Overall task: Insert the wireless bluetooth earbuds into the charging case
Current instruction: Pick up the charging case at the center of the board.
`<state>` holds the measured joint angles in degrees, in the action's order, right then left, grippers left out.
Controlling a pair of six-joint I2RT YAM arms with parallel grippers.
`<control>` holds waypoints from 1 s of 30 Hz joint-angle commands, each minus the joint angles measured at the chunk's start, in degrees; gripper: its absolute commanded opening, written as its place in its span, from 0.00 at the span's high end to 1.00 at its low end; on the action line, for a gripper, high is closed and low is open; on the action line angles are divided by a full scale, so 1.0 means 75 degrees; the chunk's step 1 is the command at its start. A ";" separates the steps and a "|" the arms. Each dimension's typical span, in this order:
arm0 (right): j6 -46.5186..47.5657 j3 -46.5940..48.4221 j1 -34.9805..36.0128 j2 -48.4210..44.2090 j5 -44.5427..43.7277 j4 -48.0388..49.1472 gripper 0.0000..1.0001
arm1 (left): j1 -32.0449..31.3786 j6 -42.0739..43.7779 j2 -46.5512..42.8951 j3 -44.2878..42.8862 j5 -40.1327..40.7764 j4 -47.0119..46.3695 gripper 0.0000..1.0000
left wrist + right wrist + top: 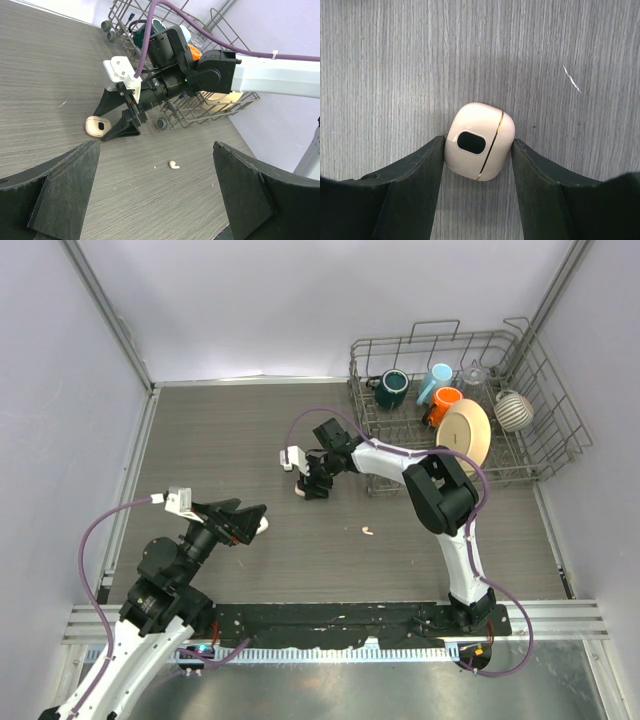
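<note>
A pale pink-white rounded charging case (480, 141), lid shut along a gold seam, lies on the grey wood table (230, 440). My right gripper (478, 140) has a finger pressed on each side of it; both show in the top view (308, 484) and the left wrist view (97, 126). One tiny white earbud (367, 530) lies loose on the table to the right, also in the left wrist view (173, 164). My left gripper (155, 150) is wide open and empty, held short of the earbud. A small white thing (262, 525) sits by its fingertip; I cannot tell what it is.
A wire dish rack (440, 340) stands at the back right with a green mug (392, 390), a blue cup (435, 380), an orange cup (443, 403), a tan plate (466, 435) and a striped mug (514, 410). Walls close in the left and back.
</note>
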<state>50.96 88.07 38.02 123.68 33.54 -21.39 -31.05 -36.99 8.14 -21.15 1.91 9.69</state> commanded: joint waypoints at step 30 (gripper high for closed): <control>-0.1826 -0.4700 0.2078 -0.7525 -0.2385 0.2536 0.99 | 0.0015 -0.0376 0.2933 -0.1902 -0.3207 0.0138 0.03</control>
<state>37.60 53.54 51.16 70.30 21.12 -0.64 -31.05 -38.79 26.39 -31.03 -10.55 14.94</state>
